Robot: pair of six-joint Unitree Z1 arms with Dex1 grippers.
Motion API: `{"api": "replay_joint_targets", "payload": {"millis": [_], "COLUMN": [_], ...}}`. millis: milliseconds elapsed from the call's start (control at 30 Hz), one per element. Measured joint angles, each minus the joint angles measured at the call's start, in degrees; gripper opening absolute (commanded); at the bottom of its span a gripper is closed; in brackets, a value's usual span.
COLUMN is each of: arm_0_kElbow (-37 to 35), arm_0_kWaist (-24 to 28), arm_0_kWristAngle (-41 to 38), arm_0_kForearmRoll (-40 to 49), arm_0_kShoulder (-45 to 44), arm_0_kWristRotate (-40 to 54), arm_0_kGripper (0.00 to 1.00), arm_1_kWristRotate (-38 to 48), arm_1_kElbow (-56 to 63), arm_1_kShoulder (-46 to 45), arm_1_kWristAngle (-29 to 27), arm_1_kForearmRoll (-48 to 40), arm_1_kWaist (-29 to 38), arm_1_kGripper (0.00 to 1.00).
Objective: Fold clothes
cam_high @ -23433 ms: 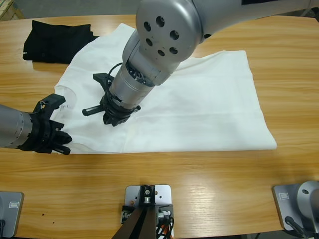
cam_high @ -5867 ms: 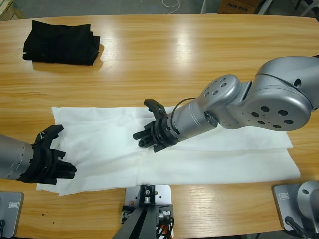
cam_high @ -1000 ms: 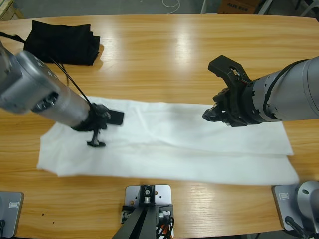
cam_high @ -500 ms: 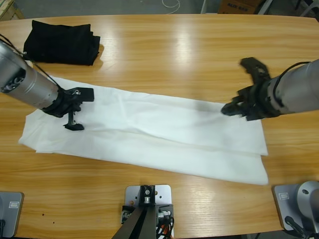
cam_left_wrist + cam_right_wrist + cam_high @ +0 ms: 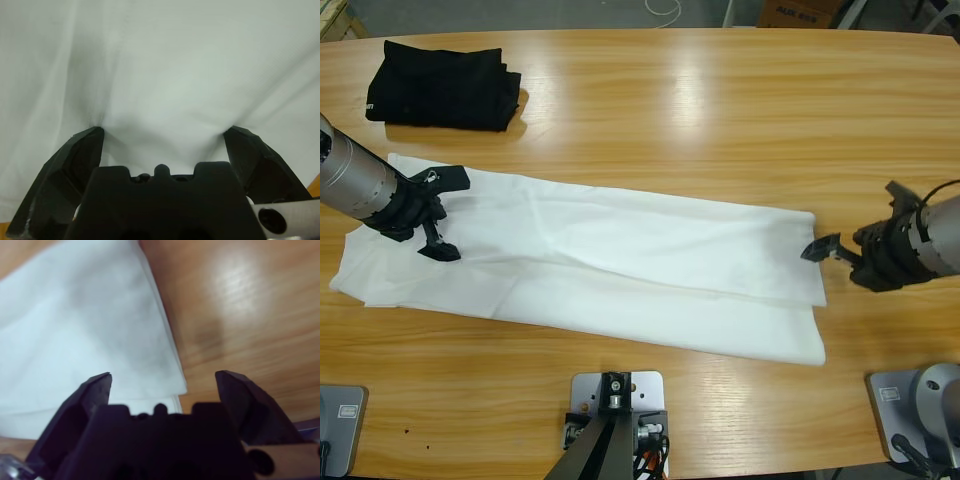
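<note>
The white T-shirt, the clothes (image 5: 610,265), lies folded into a long strip across the table, slanting from the left edge down toward the right. My left gripper (image 5: 442,215) comes in from the left and rests open on the strip's left end. In the left wrist view white cloth (image 5: 165,65) fills the frame, and the left gripper (image 5: 162,132) presses into it with its jaws spread wide. My right gripper (image 5: 855,225) hangs open at the strip's right end, one finger over the cloth. The right wrist view shows the right gripper (image 5: 164,376) open above the shirt's end corner (image 5: 90,340).
A black folded garment (image 5: 440,70) lies at the back left corner of the wooden table (image 5: 720,110). Bare wood lies behind the shirt and to the right of its end (image 5: 250,315).
The shirt has slid left and been folded into a long strip. My left gripper moved toward the back of the table. My right gripper moved right and down, to the shirt's right end.
</note>
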Motion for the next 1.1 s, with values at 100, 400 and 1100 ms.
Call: {"api": "replay_joint_targets", "payload": {"millis": [100,400,1100], "arm_0_kElbow": [0.0,0.0,0.0], "arm_0_kWaist": [0.1,0.2,0.2], "arm_0_kWristAngle": [-0.1,-1.1,-1.1], "arm_0_kForearmRoll": [0.0,0.3,0.5], "arm_0_kShoulder": [0.0,-0.7,-1.1], "arm_0_kWristRotate": [0.0,-0.9,-1.6], "arm_0_kGripper": [0.995,1.0,1.0], "arm_1_kWristRotate": [3.0,10.9,15.3], "arm_1_kElbow": [2.2,8.4,17.1], "arm_1_kShoulder": [-0.6,-1.0,0.4], "arm_1_kWristAngle": [2.4,6.3,7.9], "arm_1_kForearmRoll": [-3.3,-12.4,-32.8], "arm_1_kWaist": [-0.2,-0.3,3.7], "arm_1_kGripper": [0.849,0.847,0.118]}}
